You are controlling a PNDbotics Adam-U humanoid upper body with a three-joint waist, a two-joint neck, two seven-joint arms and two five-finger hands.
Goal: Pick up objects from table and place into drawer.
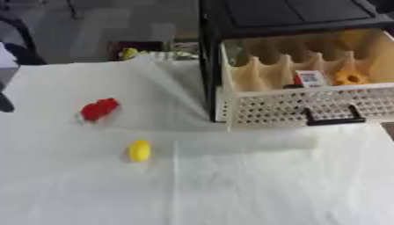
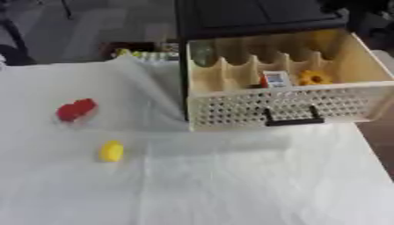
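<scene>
A red lumpy object (image 1: 100, 108) lies on the white cloth at the left. A small yellow object (image 1: 139, 150) lies a little nearer and to its right. The beige drawer (image 2: 277, 107) stands pulled out of the black cabinet (image 1: 285, 15) at the upper right; its front is perforated and has a black handle (image 2: 292, 120). Inside the drawer sit a small red and white box (image 2: 275, 79) and an orange-yellow object (image 2: 312, 78). Part of a hand shows at the left edge of the left eye view.
White cloth (image 1: 231, 184) covers the table, with a raised fold running from the back toward the drawer. Behind the table's far edge lie some yellow and green items (image 1: 154, 54). The table's right edge (image 2: 377, 149) shows beside the drawer.
</scene>
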